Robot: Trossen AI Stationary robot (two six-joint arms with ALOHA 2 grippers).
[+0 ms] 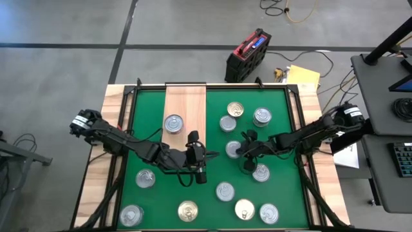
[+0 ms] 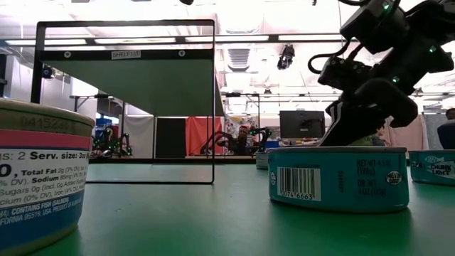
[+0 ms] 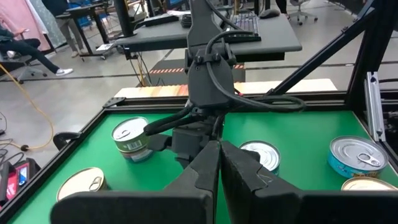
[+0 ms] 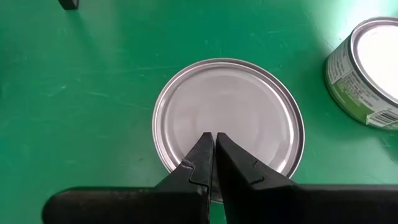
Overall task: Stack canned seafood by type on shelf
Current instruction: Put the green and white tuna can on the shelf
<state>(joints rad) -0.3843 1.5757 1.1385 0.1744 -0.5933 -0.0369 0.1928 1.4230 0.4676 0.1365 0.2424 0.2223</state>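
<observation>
Nearest the low camera, a salmon tin [image 2: 39, 178] with a printed nutrition label fills the left foreground, and a teal tuna tin [image 2: 338, 178] with a barcode sits to its right on the green surface [image 2: 213, 213]. From overhead, the wooden shelf board [image 1: 185, 106] lies along the mat's far-left part, carrying one silver-lidded tin [image 1: 173, 123] near its front end. Remaining tins lie scattered over the mat: a gold-lidded one [image 1: 235, 109] and a green-labelled one [image 1: 261, 116] toward the far right, another gold lid [image 1: 187, 210] at the near edge. Left hand [image 1: 201, 175] hovers over bare mat just in front of the shelf, fingers [image 3: 205, 174] clenched together, grasping nothing. Right hand [image 1: 244, 154] is positioned directly above a plain silver tin [image 4: 228, 121], its fingers [image 4: 214, 158] also pressed together and empty; whether they touch the lid is unclear. A green-labelled tin [image 4: 367, 71] stands near that silver one.
</observation>
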